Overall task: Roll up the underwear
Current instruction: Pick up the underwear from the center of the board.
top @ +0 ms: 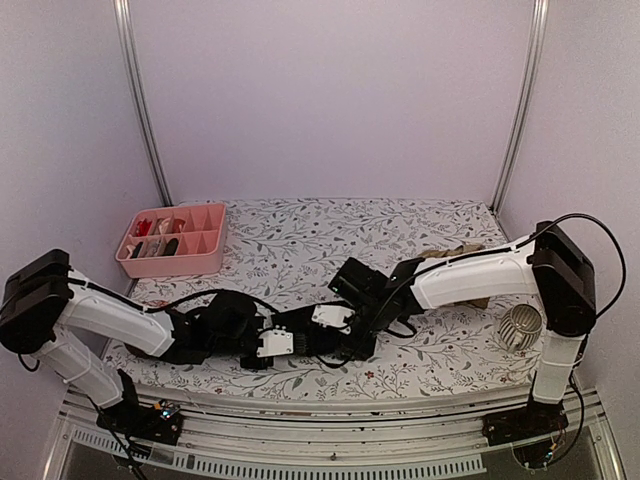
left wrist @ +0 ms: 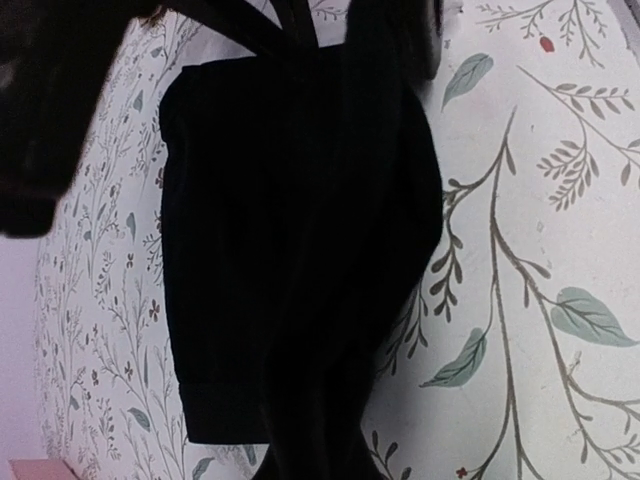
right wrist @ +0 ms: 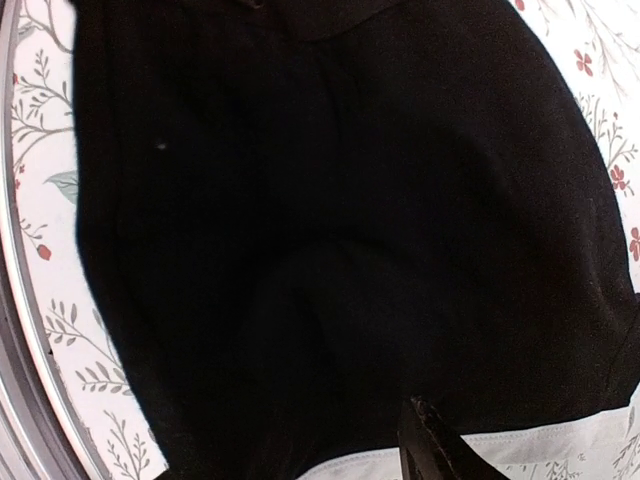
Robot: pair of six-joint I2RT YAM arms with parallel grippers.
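While left fingers [top: 292,342] clamp the black underwear [left wrist: 300,250], roll it tight just beyond them; right fingers are open, how far I cannot tell.

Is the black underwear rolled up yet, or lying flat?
Flat, not rolled: both wrist views show the black underwear spread as a broad sheet on the floral tablecloth, with no coil. Whether it is folded over, cannot tell.

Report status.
Left gripper shut over black underwear. Right gripper over it, jaws open, how far unclear. Tan pair lies apart, far right. Nothing blocking.
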